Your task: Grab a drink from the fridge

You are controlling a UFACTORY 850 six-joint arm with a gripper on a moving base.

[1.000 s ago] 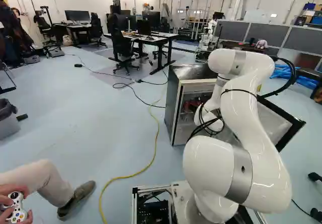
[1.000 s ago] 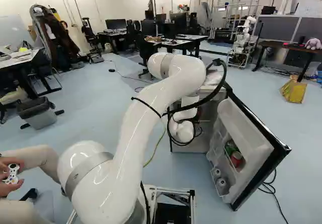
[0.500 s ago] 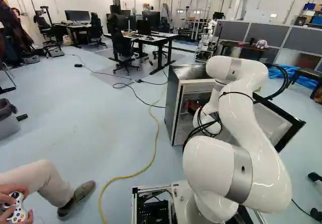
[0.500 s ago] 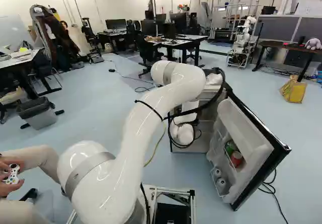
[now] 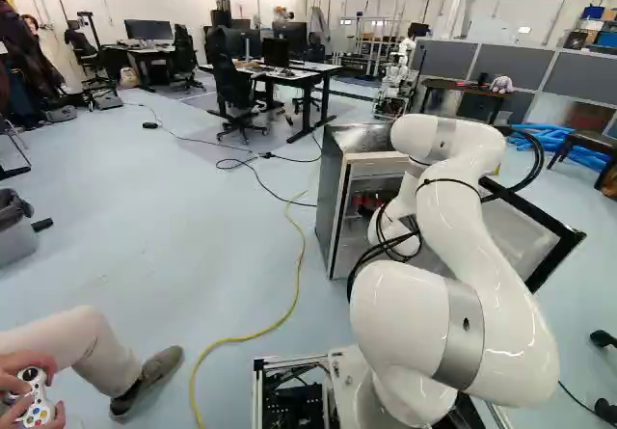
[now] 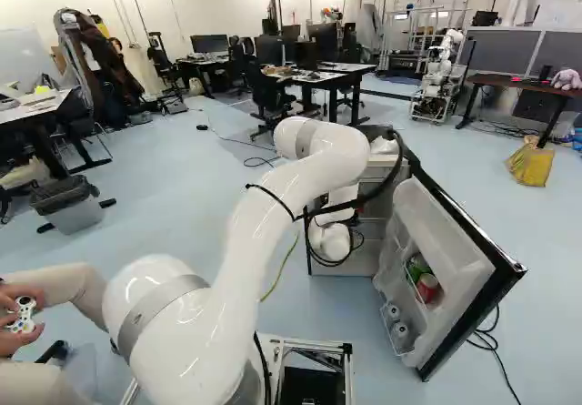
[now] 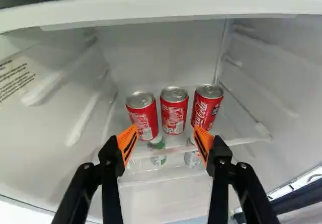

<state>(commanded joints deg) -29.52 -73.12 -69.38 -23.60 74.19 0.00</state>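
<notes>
Red cans (image 7: 174, 117), three of 'em, are on your fridge (image 5: 331, 198) shelf (image 7: 241, 141) ahead of the pincer (image 7: 165, 129), fingers spread apart. Your arm's (image 5: 472, 246) upper bend dropped a bit from a second ago, btw.

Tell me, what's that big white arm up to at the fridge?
The white arm is reaching into the open fridge to get a drink. Its black pincer is open and holds nothing. Ahead of it, three red cans stand in a row on a shelf, not yet gripped.
</notes>
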